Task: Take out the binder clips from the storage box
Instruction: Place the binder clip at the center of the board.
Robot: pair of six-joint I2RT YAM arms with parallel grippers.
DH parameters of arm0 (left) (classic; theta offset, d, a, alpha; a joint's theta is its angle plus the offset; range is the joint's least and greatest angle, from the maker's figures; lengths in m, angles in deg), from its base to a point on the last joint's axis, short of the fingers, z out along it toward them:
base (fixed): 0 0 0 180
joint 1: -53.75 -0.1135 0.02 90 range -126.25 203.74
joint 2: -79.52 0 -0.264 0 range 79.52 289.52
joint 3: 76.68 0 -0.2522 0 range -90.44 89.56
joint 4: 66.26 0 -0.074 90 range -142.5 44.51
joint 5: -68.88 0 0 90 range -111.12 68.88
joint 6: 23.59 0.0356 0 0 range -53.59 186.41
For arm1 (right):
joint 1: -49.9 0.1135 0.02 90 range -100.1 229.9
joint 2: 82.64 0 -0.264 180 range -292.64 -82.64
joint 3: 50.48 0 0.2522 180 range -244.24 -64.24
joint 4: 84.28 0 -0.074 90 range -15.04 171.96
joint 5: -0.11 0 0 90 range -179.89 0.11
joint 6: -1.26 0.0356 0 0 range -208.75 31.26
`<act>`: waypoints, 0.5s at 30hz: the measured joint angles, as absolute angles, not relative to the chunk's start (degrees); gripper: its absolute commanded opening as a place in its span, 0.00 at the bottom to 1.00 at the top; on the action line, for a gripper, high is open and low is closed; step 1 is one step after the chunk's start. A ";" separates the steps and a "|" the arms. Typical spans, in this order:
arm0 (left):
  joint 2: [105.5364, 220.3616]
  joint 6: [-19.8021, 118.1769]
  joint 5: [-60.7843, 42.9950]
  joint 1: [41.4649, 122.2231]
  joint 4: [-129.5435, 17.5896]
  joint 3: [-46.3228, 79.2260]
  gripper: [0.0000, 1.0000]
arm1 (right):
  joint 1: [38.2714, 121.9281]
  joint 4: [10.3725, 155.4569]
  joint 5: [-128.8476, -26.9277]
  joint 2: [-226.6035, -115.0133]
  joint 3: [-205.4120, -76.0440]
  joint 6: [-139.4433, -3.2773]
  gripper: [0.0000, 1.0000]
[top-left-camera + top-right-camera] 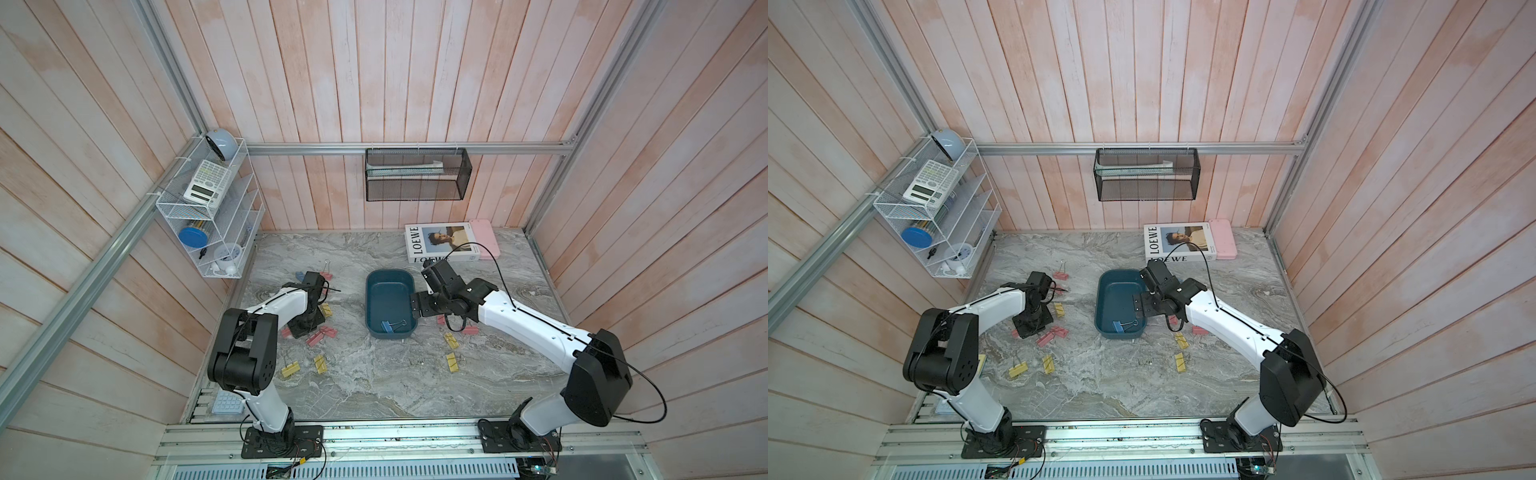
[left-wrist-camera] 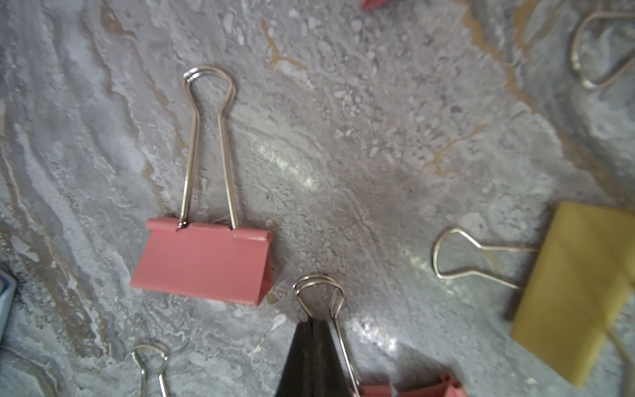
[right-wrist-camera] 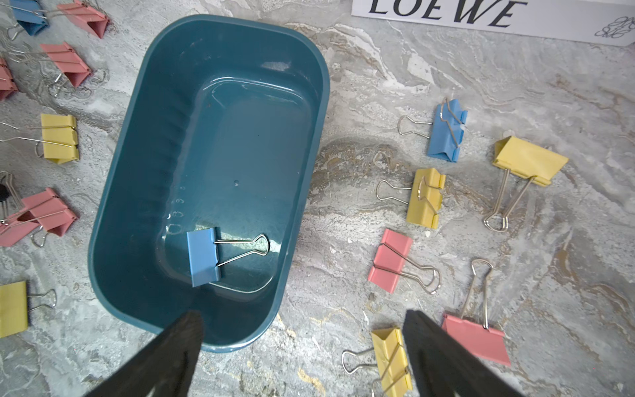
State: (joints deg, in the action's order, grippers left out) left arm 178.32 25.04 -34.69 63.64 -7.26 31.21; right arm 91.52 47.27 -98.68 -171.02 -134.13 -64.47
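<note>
Resting in storage box, binder clip, right gripper released, left gripper clenched.

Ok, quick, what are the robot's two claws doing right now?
Left gripper: shut; a pink clip has its wire handle at the tips, held or not cannot be told.
Right gripper: open, holding nothing.

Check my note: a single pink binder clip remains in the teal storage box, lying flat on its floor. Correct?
Wrong colour. The right wrist view shows that the single binder clip remaining in the storage box is blue, not pink. It does lie flat on the floor.
</note>
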 measured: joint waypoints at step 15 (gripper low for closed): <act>174.22 26.40 -34.86 63.18 -4.09 32.15 0.55 | 92.25 44.25 -98.03 -180.46 -140.84 -64.25 0.80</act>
State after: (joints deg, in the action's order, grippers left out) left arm 174.22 26.40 -34.86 63.18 -4.09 32.15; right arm 92.25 44.25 -98.03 -180.46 -140.84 -64.25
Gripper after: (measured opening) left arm 0.498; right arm 0.849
